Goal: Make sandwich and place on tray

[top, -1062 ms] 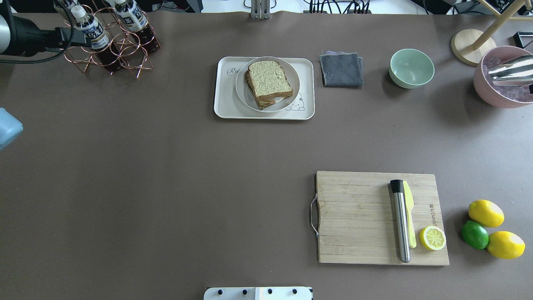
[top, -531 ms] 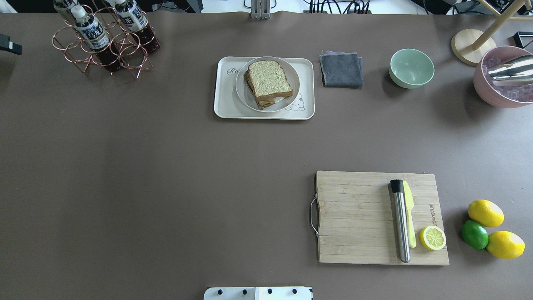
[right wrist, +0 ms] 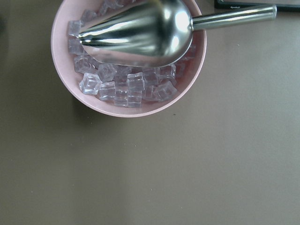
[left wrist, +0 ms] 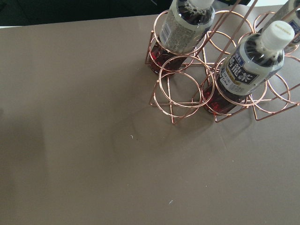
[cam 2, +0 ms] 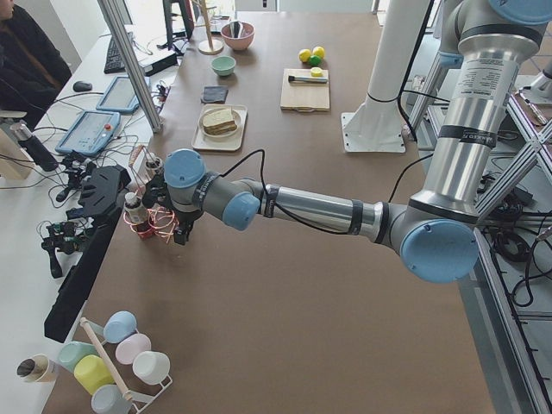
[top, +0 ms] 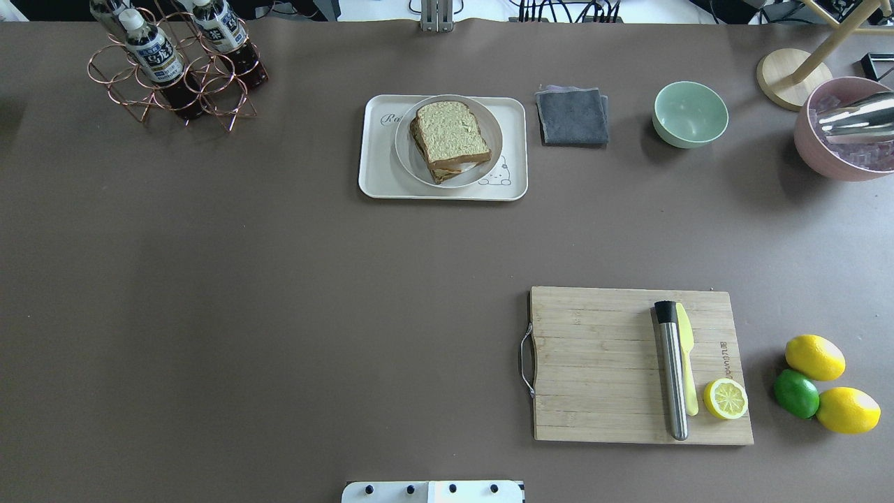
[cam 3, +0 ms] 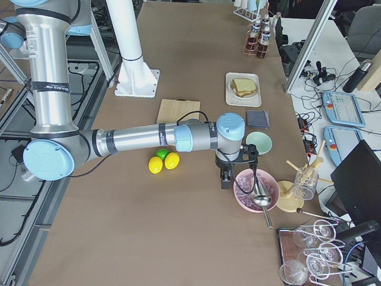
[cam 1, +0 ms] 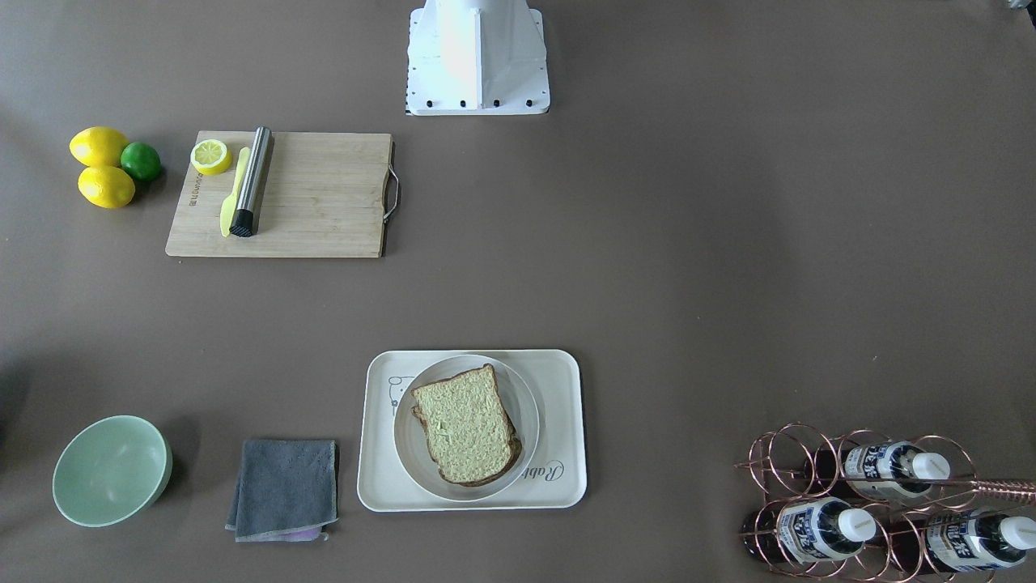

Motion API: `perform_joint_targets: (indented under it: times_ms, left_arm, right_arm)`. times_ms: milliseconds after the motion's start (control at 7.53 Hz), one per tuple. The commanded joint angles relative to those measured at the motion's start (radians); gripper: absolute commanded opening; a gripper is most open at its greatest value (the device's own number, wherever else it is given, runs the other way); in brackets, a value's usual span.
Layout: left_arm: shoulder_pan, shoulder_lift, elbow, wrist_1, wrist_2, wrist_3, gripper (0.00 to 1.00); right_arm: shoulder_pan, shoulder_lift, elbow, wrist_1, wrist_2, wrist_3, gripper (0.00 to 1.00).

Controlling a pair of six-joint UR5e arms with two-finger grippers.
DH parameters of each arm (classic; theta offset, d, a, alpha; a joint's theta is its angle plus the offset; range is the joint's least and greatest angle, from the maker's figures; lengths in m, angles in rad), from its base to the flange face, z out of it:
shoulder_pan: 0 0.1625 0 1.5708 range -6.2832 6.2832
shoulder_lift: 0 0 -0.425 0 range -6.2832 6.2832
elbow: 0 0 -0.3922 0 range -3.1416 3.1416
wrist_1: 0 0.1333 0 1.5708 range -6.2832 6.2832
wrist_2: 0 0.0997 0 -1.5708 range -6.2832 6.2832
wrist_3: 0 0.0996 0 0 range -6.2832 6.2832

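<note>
Sandwich (top: 452,136) on round plate (top: 403,150) (plate itself on tray (top: 374,175))

Round pink bowl (right wrist: 133,111) in upper half of view, top rim cut by frame edge. Bowl holds heap of clear ice cubes (right wrist: 126,89). Shiny metal scoop (right wrist: 140,33) lies across cubes, pointed tip toward left rim, round tubular handle passing over right rim and out past bowl. Bowl sits on plain brown counter (right wrist: 187,178). Thin dark strip (right wrist: 243,3) at top right edge, just above handle end; identity unclear.
</note>
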Motion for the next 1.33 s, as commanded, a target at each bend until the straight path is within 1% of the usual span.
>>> perform_joint_targets:
  times_ms: [0,133,265,398,531,664,929,1195]
  left_arm:
    - [-0.075,-0.069,0.001,0.254,0.005,0.274,0.97]
    - [-0.101,-0.060,0.001,0.266,0.005,0.324,0.98]
    - [-0.101,-0.041,0.003,0.267,0.007,0.326,0.98]
    - [-0.095,-0.002,0.010,0.267,0.014,0.323,0.98]
    - [-0.095,0.015,0.012,0.267,0.049,0.323,0.97]
    - [-0.095,0.053,0.018,0.266,0.066,0.324,0.98]
    - [-0.096,0.136,0.018,0.258,0.071,0.326,0.98]
    - [-0.104,0.157,0.014,0.258,0.064,0.324,0.98]
  right_arm:
    - [0.054,-0.102,0.008,-0.012,0.025,-0.126,0.99]
    - [0.058,-0.149,-0.002,-0.006,0.030,-0.154,0.99]
    - [0.086,-0.178,-0.006,-0.007,0.027,-0.152,0.99]
    - [0.104,-0.173,-0.006,-0.016,0.022,-0.146,0.99]
    - [0.104,-0.145,-0.006,-0.018,0.025,-0.131,0.99]
    - [0.103,-0.102,0.003,-0.054,0.030,-0.082,0.99]
    - [0.103,-0.084,0.009,-0.066,0.030,-0.071,0.99]
    - [0.095,-0.073,-0.002,-0.064,0.030,-0.068,0.99]
